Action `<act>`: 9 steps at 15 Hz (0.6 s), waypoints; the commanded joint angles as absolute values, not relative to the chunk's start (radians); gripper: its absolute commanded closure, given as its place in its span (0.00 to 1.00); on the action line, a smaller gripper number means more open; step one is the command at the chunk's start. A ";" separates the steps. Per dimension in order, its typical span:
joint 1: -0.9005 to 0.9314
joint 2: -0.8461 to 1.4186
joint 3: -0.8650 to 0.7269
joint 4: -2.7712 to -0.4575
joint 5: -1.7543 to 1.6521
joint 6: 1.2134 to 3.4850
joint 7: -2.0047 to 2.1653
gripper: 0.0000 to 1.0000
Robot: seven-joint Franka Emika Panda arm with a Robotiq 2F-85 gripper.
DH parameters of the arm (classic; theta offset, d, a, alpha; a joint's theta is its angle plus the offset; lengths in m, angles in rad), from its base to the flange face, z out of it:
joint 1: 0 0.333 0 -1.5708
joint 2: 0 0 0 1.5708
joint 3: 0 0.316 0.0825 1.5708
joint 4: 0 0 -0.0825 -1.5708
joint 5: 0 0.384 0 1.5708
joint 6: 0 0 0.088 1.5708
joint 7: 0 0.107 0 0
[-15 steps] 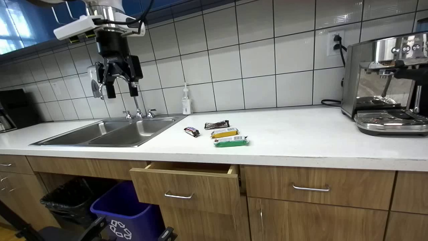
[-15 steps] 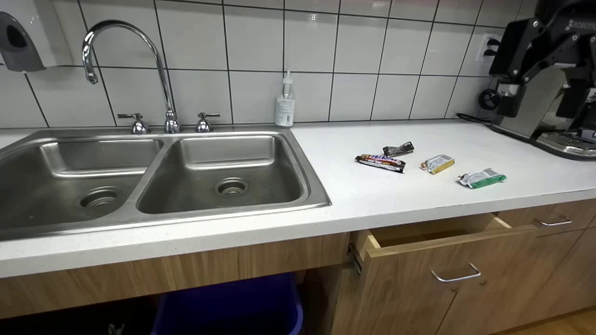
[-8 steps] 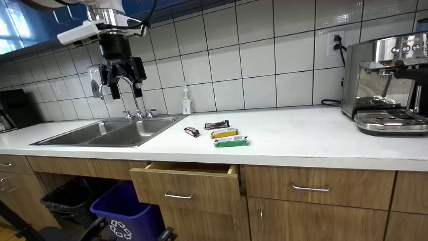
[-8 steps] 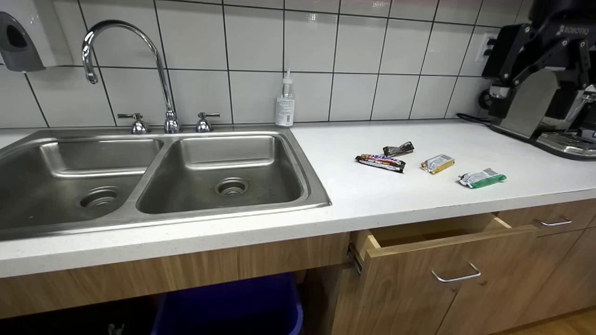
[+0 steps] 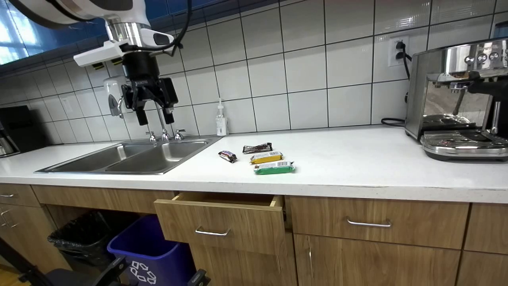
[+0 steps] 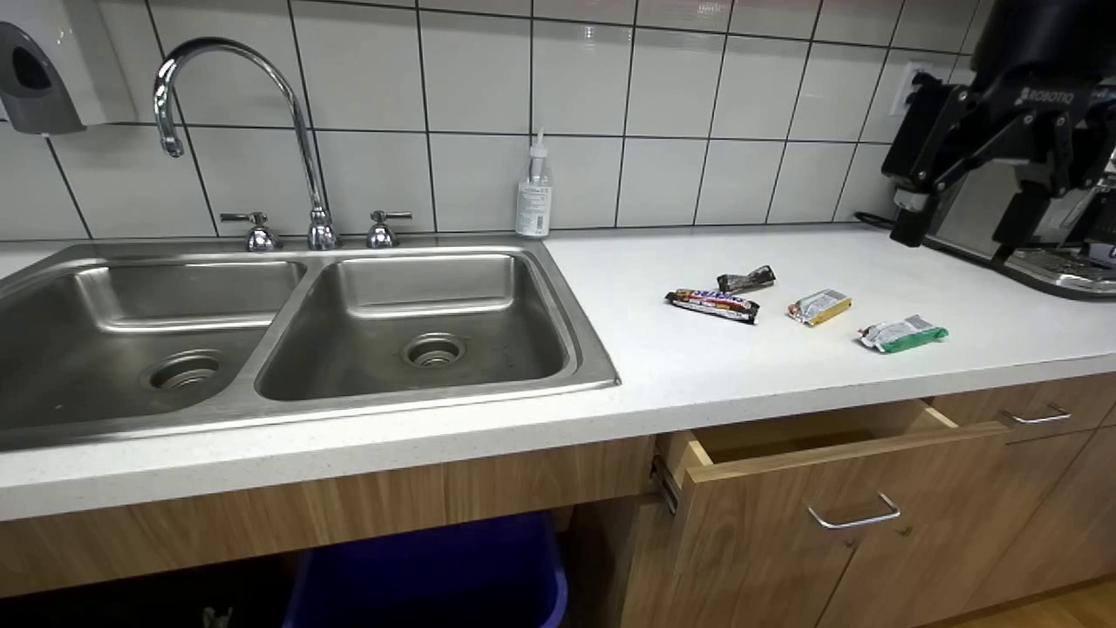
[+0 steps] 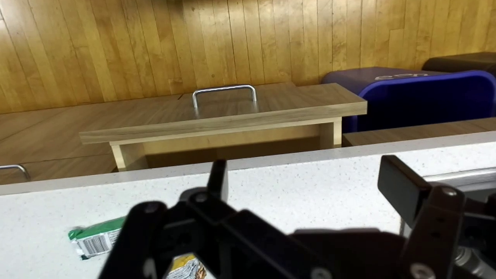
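Four wrapped bars (image 5: 266,157) on the white counter (image 5: 349,151), near the double sink (image 6: 593,358), all lying flat and apart. Green bar (image 5: 274,167): green wrapper, white barcode panel, crimped ends. Yellow bar (image 6: 819,307) beside it, similar white label. Brown bar (image 6: 746,279): dark, shiny, creased. Last, a multicoloured bar (image 6: 713,305), dark with white, red and blue print (can't read the lettering from where I stand). The gripper (image 6: 963,229) hangs above the counter, released, fingers spread well apart, nothing between them. Both exterior views give all four bars; the wrist view gets just the green one and a bit of the yellow, both partly behind the gripper. That wrist view does look down on a broad stretch of floorboards (image 7: 232,46) and over the lip of the pulled-out drawer (image 7: 232,123). Sink drains (image 6: 434,351) show only in an exterior view. Espresso machine (image 5: 448,95) shows its front and black handle (image 5: 486,88) in an exterior view, cut off at the edge.
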State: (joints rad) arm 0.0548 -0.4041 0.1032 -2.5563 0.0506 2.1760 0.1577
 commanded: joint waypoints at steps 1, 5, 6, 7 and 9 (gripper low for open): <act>0.052 -0.388 0.117 -2.580 0.025 2.221 0.182 0.00; 0.048 -0.359 0.116 -2.598 0.014 2.256 0.184 0.00; 0.047 -0.352 0.114 -2.602 0.012 2.266 0.183 0.00; 0.045 -0.341 0.114 -2.606 0.008 2.278 0.183 0.00; 0.044 -0.319 0.111 -2.607 0.002 2.298 0.181 0.00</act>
